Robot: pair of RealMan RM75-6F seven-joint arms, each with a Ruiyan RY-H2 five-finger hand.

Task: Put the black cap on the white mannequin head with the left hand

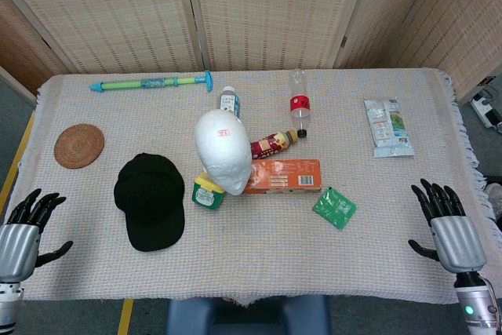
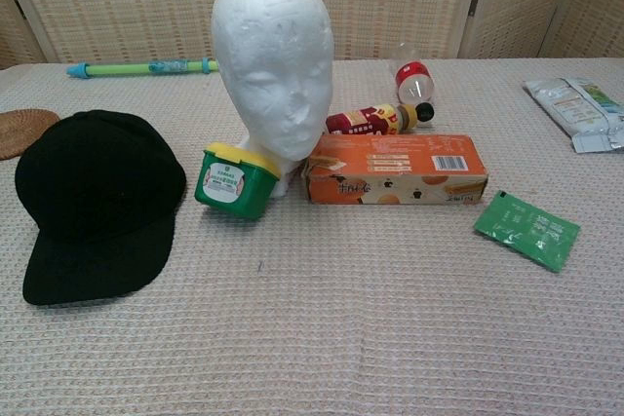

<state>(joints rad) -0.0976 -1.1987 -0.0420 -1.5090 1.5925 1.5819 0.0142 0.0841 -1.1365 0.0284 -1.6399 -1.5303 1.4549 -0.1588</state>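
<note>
Beside the white mannequin head [image 1: 223, 151] lies the black cap [image 1: 149, 202], left hand [image 1: 27, 229] empty, fingers spread.

Both views bright, even, diffuse light, apparently from overhead. Shadows soft and short: faint one under the mannequin head [image 2: 274, 65] at its base, thin dark edge under the black cap [image 2: 96, 204]. No harsh glare; the head's white foam runs near-overexposed. Focus sharp throughout. Head view shows slight bowing at table edges.

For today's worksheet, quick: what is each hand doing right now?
Left hand: open, holding nothing, at the table edge near the cap.
Right hand: open, holding nothing.
</note>
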